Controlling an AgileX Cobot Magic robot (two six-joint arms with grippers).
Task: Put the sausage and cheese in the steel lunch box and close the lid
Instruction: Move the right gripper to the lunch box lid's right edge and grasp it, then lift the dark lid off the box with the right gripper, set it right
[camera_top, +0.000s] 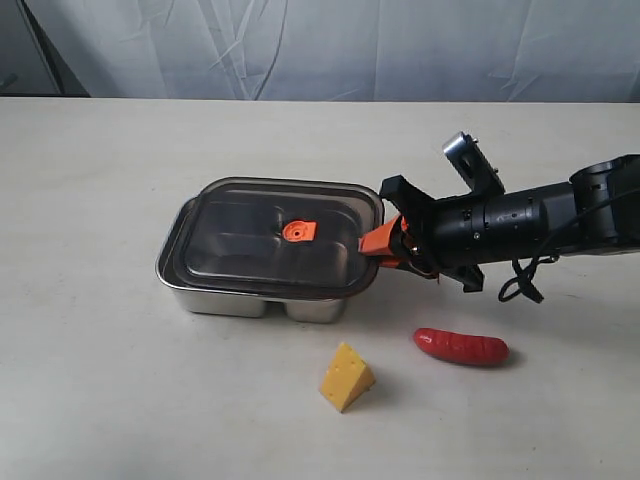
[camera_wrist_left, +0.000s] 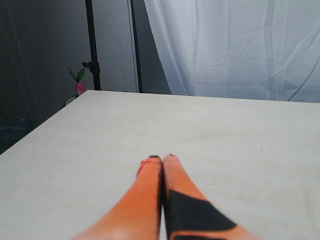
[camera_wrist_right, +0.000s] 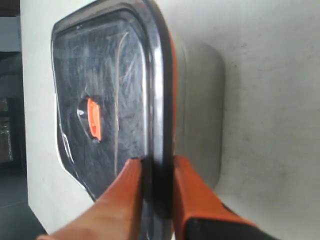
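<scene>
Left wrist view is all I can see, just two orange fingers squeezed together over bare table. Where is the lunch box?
Observer: The steel lunch box sits on the table, with the lid lying on top.
Operator: Is the other arm doing something?
Observer: The right tool pinches the lid's edge nearest that arm.
Operator: Is the food inside?
Observer: No. The sausage and cheese lie on the table outside the box, nearer the camera.

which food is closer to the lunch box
The cheese: the yellow wedge sits just off the lunch box, while the red sausage lies farther away, off to the right.
</scene>
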